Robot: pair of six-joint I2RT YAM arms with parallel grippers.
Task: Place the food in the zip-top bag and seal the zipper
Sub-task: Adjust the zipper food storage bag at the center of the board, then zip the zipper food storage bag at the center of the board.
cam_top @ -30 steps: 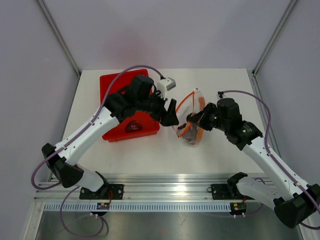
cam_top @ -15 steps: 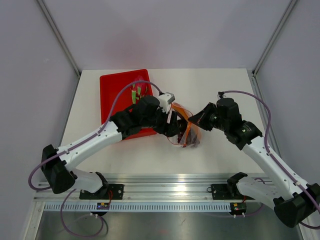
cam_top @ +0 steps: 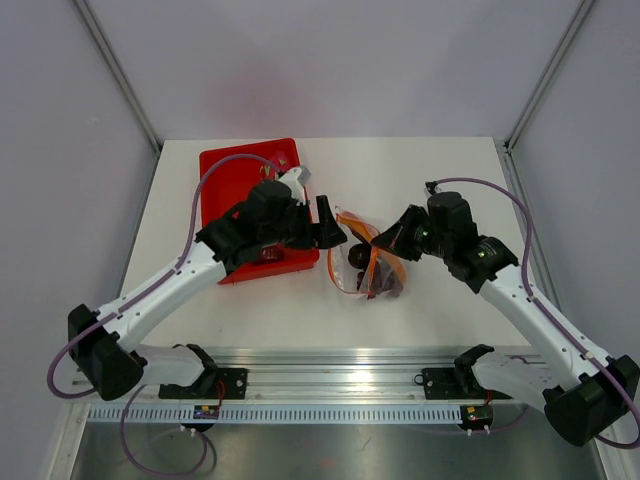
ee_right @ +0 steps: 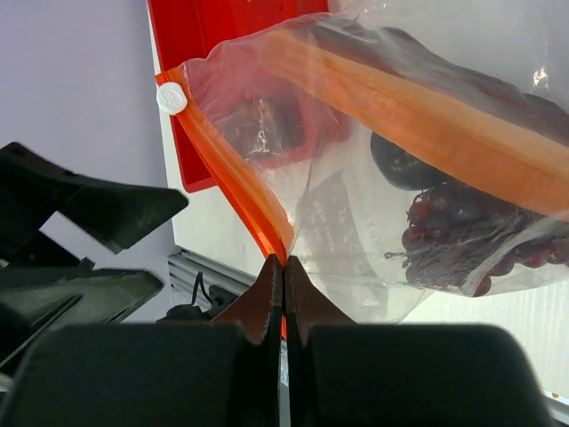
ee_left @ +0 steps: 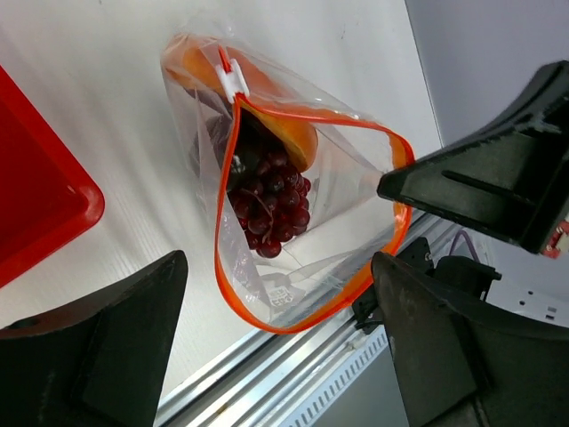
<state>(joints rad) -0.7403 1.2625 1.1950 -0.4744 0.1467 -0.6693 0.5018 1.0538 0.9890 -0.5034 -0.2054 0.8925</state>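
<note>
The clear zip-top bag point(cam_top: 365, 268) lies on the table with its mouth open. Its orange zipper point(ee_left: 307, 116) forms a wide loop with a white slider point(ee_left: 233, 78) at one end. Inside lie food pieces: a dark red bunch of grapes point(ee_left: 268, 200), a long orange piece point(ee_right: 427, 107) and a black lump point(ee_right: 398, 165). My right gripper point(cam_top: 385, 240) is shut on the zipper strip point(ee_right: 267, 233) at the bag's rim. My left gripper point(cam_top: 330, 228) is wide open and empty, just left of the bag's mouth, with the mouth between its fingers point(ee_left: 107, 338) in the left wrist view.
A red plastic bin point(cam_top: 225, 175) stands at the back left, partly under my left arm, and also shows in the right wrist view point(ee_right: 231, 53). An aluminium rail point(cam_top: 330, 385) runs along the near table edge. Grey walls enclose the table.
My left gripper has gone down a little and slightly left, still opening. The bag has shifted a little. My right gripper keeps its hold on the rim.
</note>
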